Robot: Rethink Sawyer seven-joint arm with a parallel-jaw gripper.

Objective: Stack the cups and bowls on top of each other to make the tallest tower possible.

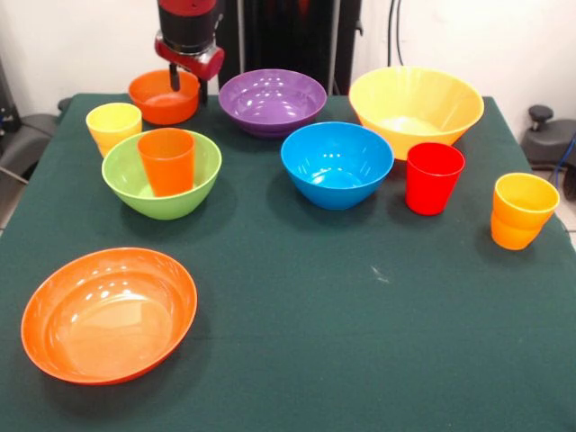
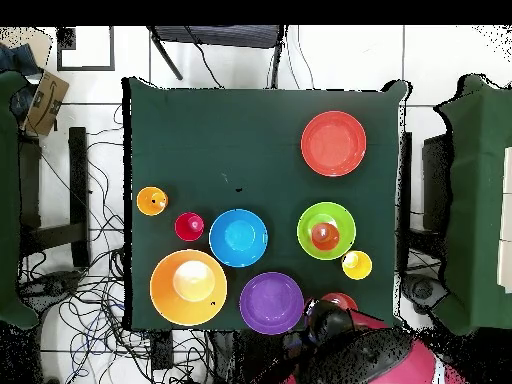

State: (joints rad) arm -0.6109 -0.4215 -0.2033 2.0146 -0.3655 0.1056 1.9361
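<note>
Nearest the camera sits the wide shallow orange bowl (image 1: pixel 109 314); further back, the orange cup (image 1: pixel 166 160) stands in the green bowl (image 1: pixel 162 175). At the back, the gripper (image 1: pixel 175 79) dips into the small orange bowl (image 1: pixel 163 96), whether clamped I cannot tell. It needs a firm pinch on the rim and a straight lift.

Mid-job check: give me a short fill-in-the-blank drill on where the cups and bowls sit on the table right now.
1. The orange cup stands inside the ______ bowl.
2. The gripper hangs over the small deep orange bowl, which sits just behind the ______ cup.
3. The red cup stands between the blue bowl and the ______ cup.
4. The wide shallow orange bowl holds ______ inside it.

Missing words: green; yellow; yellow-orange; nothing
</note>
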